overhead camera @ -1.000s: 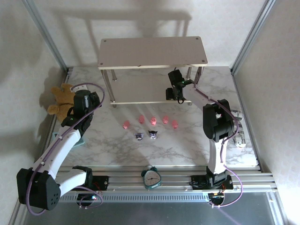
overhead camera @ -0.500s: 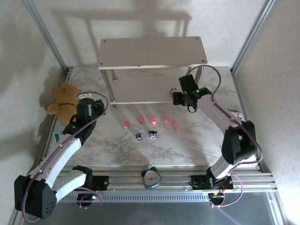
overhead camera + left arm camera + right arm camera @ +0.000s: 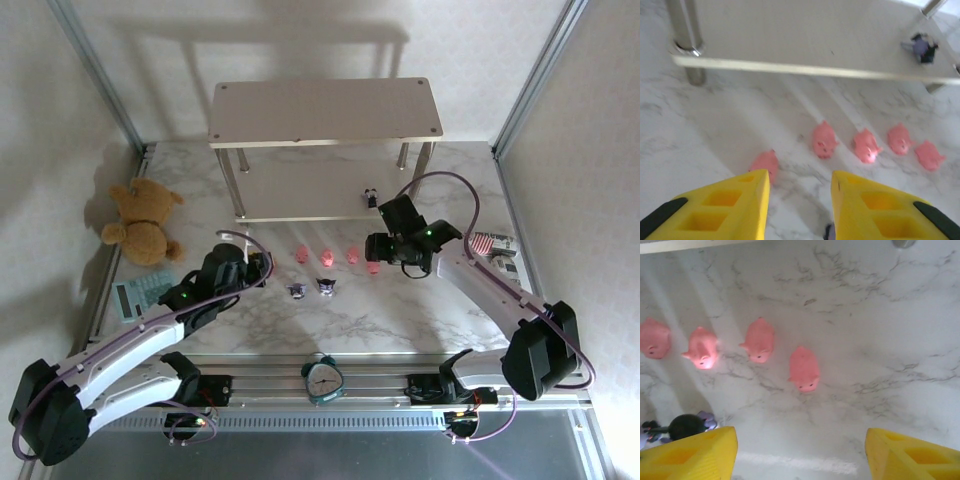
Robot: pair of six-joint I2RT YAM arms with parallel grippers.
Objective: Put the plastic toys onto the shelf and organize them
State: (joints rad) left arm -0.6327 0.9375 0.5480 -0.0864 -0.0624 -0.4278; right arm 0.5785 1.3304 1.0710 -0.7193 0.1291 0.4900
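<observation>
Since the earlier frame the right gripper (image 3: 378, 247) has been drawn back from the shelf (image 3: 325, 110) and is now held over the right end of the row of pink pigs (image 3: 327, 256). The left gripper (image 3: 255, 268) has been swung away from the teddy bear (image 3: 140, 222) to the left end of the same row. One dark figurine (image 3: 371, 197), not seen there before, is left standing on the lower board (image 3: 290, 190), near its right front edge. In the top view the leftmost pig is covered by the left gripper, and the rightmost pig is partly masked by the right gripper. In the left wrist view all five pigs are seen, blurred, on the marble table (image 3: 400, 320); the leftmost lies just beyond the left fingertip. Two more dark figurines (image 3: 327, 286) rest on the table just in front of the pigs; in the right wrist view one is cropped at the lower left and its details cannot be read. The yellow fingers (image 3: 715, 205) of both grippers are spread apart, and nothing is gripped by either.
</observation>
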